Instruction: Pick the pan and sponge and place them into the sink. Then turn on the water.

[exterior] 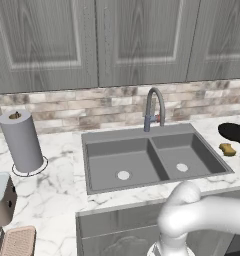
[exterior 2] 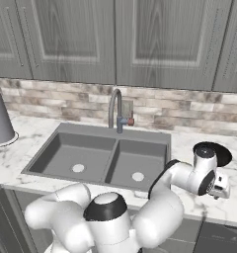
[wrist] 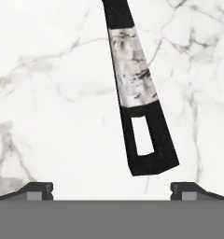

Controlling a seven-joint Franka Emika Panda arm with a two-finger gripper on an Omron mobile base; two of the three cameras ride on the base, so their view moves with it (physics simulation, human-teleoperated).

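Nearest the lens in the hand view, the two dark fingertips of the gripper (wrist: pixel 112 190) sit at the lower left and lower right of the frame, spread wide with nothing between them. Above the gap, the pan's handle (wrist: pixel 139 112) runs from the top centre down to the lower middle, slanting a little rightward, its slotted end lying on the marble counter (wrist: pixel 48 107) just above the fingertips.

Reading the left base view from left to right: a paper towel roll (exterior: pixel 22 141) stands at mid-left, the sink (exterior: pixel 152 156) fills the centre with its faucet (exterior: pixel 154 107) behind the divider, and at the far right edge the pan (exterior: pixel 234 132) rests on the counter with the sponge (exterior: pixel 227 149) just beside it, below and left. In the right base view the gripper (exterior 2: pixel 220 188) hangs at mid-right, directly in front of the pan (exterior 2: pixel 219 150).

Grasping the pan looks like the step in hand. To do it well, I would centre the handle between the fingers, square the hand to its slant, come down onto the solid stretch above the slot, then close firmly so the pan cannot swing.
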